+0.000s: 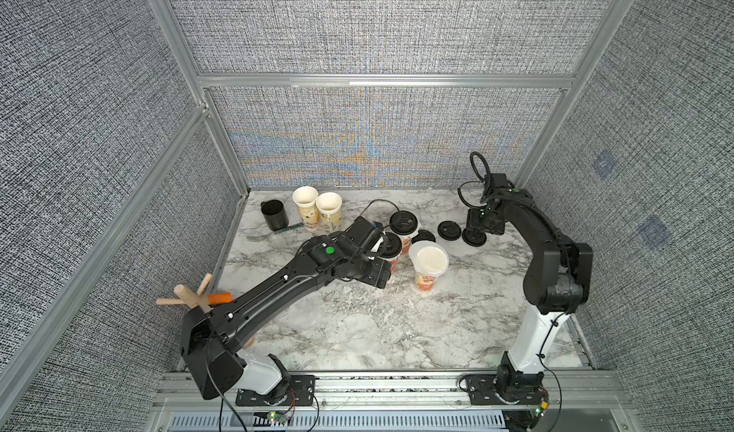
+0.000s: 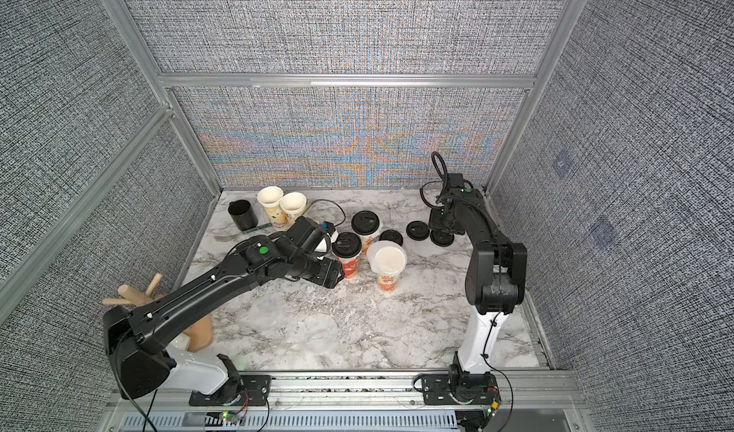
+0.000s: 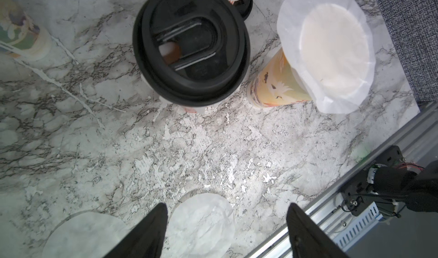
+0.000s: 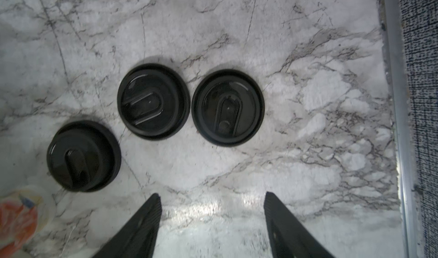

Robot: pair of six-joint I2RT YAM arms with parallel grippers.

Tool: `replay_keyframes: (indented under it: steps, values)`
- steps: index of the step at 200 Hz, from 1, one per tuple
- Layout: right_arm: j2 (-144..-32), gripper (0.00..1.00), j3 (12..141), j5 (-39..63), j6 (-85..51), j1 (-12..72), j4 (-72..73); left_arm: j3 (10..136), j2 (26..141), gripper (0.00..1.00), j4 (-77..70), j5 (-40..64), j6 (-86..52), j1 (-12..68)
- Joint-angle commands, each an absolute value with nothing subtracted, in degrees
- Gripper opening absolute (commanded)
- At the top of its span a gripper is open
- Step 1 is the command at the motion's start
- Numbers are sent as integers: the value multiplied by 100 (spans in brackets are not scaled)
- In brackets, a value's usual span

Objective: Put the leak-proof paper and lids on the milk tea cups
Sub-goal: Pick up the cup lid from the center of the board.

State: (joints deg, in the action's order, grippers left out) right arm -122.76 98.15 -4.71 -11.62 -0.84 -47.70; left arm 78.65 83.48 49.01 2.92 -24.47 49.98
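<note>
Left jaws right up close, spread wide and empty, hanging over the counter (image 3: 213, 150) with two loose rounds of leak-proof paper (image 3: 201, 223) flat on it. Another sheet (image 1: 429, 256) lies draped over the front milk tea cup (image 1: 424, 282), overhanging more on one side. Two lidded cups (image 1: 403, 224) stand just beside it; two open cups (image 1: 305, 201) stand by the back wall. Right jaws wide and empty too, near three loose black lids (image 4: 152, 101).
</note>
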Motion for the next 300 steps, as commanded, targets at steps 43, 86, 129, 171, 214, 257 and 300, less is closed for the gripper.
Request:
replay_keyframes:
  steps: [43,86,129,171,214,257,300]
  values:
    - [-13156,82,10525,-451,-1099,-282,-4895,8320,8849,80,5003,106,-2535,5186]
    - [-13414,85,10557,-421,-1095,-283,-4843,8450,9015,80,4997,122,-2514,5203]
    - [-13642,84,10641,-457,-1090,-283,-4851,8462,9086,80,5000,139,-2497,5215]
    - [-13865,82,10862,-492,-1103,-290,-4897,8455,9081,81,5012,105,-2479,5216]
    - [-13981,79,10908,-526,-1086,-290,-4896,8462,9132,80,5025,105,-2462,5221]
    - [-14019,77,10833,-527,-1069,-295,-4845,8464,9141,81,5044,91,-2437,5216]
    - [-13934,68,10730,-486,-1063,-297,-4779,8464,9141,80,5075,96,-2392,5220]
